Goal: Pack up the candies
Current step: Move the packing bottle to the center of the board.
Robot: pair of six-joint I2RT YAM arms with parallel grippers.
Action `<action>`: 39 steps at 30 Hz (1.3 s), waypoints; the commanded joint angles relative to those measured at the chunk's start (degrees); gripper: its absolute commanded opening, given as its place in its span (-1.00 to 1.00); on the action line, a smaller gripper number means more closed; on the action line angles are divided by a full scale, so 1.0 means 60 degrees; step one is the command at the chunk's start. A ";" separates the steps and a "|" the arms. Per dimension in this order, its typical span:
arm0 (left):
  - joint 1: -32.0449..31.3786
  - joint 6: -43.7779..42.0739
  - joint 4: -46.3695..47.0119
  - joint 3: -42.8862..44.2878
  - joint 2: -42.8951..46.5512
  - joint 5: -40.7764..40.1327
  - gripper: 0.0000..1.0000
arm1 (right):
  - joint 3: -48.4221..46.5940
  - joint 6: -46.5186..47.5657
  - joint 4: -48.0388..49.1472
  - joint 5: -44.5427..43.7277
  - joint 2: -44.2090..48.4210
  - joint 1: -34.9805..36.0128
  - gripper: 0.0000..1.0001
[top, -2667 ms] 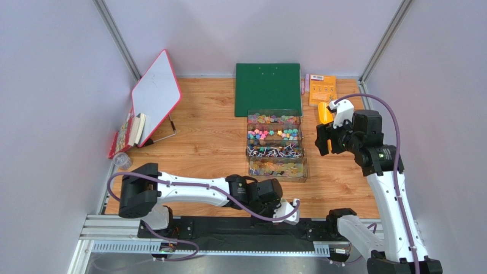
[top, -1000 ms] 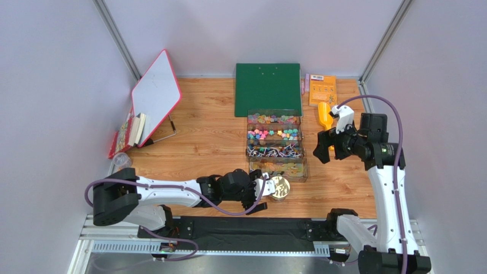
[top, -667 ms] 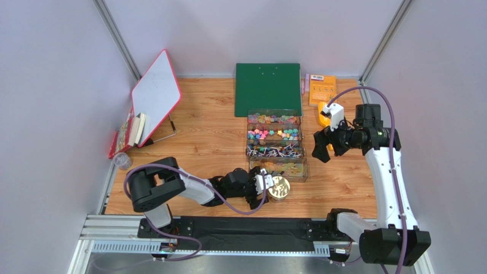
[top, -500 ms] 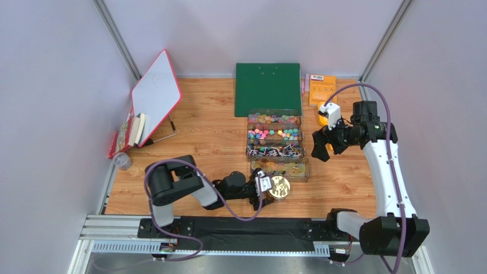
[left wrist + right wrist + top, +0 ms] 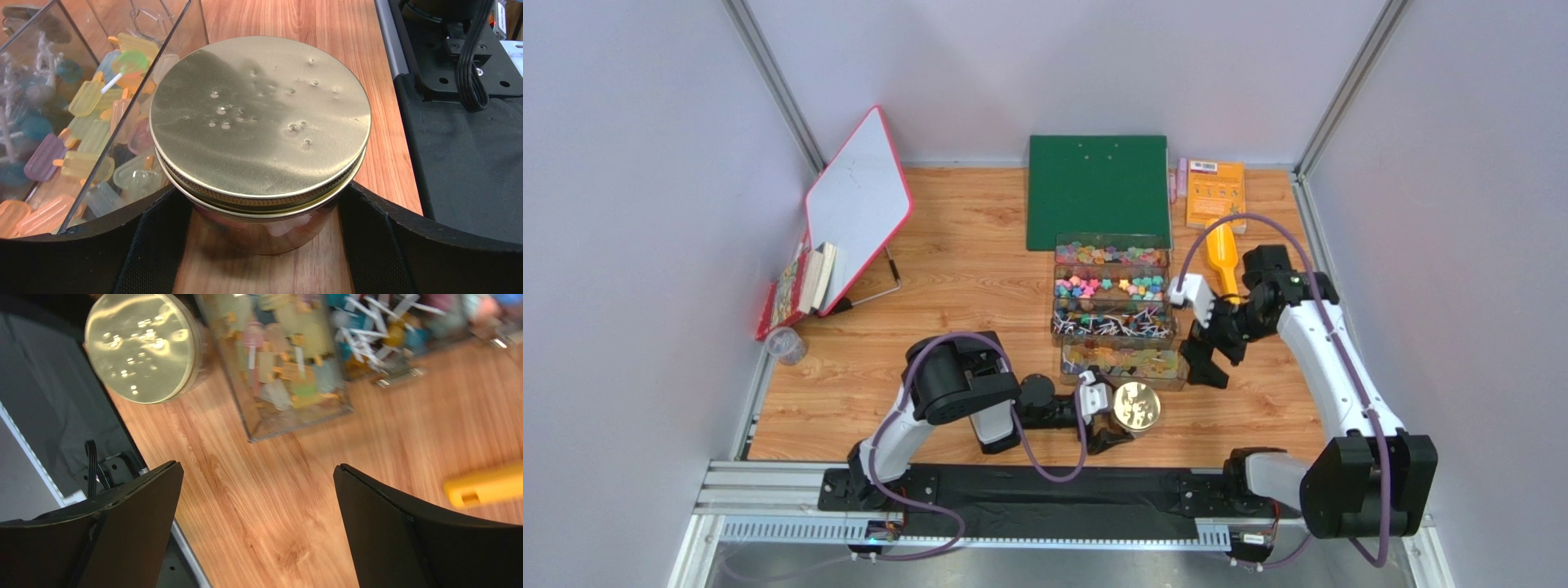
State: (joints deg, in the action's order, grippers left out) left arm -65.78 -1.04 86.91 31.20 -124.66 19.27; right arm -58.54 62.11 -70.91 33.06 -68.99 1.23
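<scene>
Centrally on the wooden table, a row of four clear plastic trays runs from 12 to 6 o'clock. At the row's 6 o'clock end the left gripper clasps a glass jar with a gold metal lid, fingers pressed to both its sides. At its 3 o'clock the right gripper hovers, jaws spread wide and empty, near a yellow plastic scoop. Tiny bright candies fill the second tray from 12 o'clock.
</scene>
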 commanded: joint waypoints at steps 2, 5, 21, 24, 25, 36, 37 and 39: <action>0.0401 -0.0998 0.0119 0.0263 -0.1020 -0.1029 0.69 | 0.1214 0.2918 0.0626 0.0247 0.0774 0.1285 1.00; 0.0460 -0.1130 0.0133 0.0527 -0.1210 -0.0940 0.68 | 0.1626 0.3577 0.0862 0.0189 0.0936 0.1959 1.00; 0.0460 -0.0516 0.0060 0.1712 -0.1884 -0.0619 0.96 | 0.2345 0.3389 0.0935 -0.0075 0.1274 0.2387 1.00; 0.0445 -0.0516 0.0031 0.1947 -0.2060 -0.0705 0.97 | 0.2404 0.3448 0.0877 -0.0148 0.1318 0.2475 1.00; 0.0445 -0.0530 0.0002 0.1977 -0.2089 -0.0721 0.91 | 0.2418 0.3433 0.0877 -0.0148 0.1303 0.2533 1.00; 0.0431 -0.0208 -0.0276 0.1275 -0.1797 -0.0619 0.37 | 0.2244 0.2848 0.1520 -0.0031 0.0806 0.3046 1.00; 0.0402 -0.0193 -0.0306 0.1231 -0.1782 -0.0560 0.36 | 0.2199 0.2789 0.1550 -0.0002 0.0733 0.3104 1.00; 0.0372 -0.0193 -0.0437 0.1157 -0.1723 -0.0472 0.36 | 0.2111 0.2657 0.1609 0.0100 0.0557 0.3149 1.00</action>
State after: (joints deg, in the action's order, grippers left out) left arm -65.73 0.89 87.77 41.87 -132.18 19.99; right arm -43.94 79.72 -64.34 31.83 -64.16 19.42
